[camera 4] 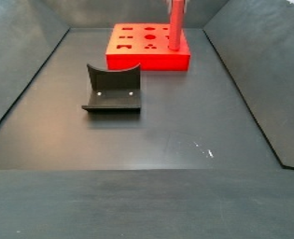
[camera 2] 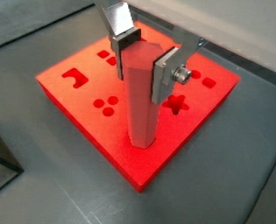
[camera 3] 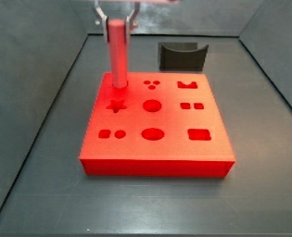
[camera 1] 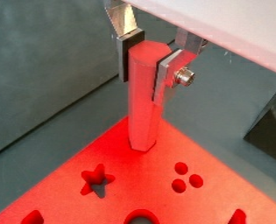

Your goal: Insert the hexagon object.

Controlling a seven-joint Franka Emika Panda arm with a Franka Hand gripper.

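Holding the rod [camera 2: 140, 96] upright in the gripper [camera 2: 146, 61], fingers clamped on it, you should keep it vertical and press gently down into the red block's [camera 2: 99, 131] corner hole.

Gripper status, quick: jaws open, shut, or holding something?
Gripper: jaws shut on the hexagon object, held upright, its lower end at the red block near one corner, seen in both wrist views.
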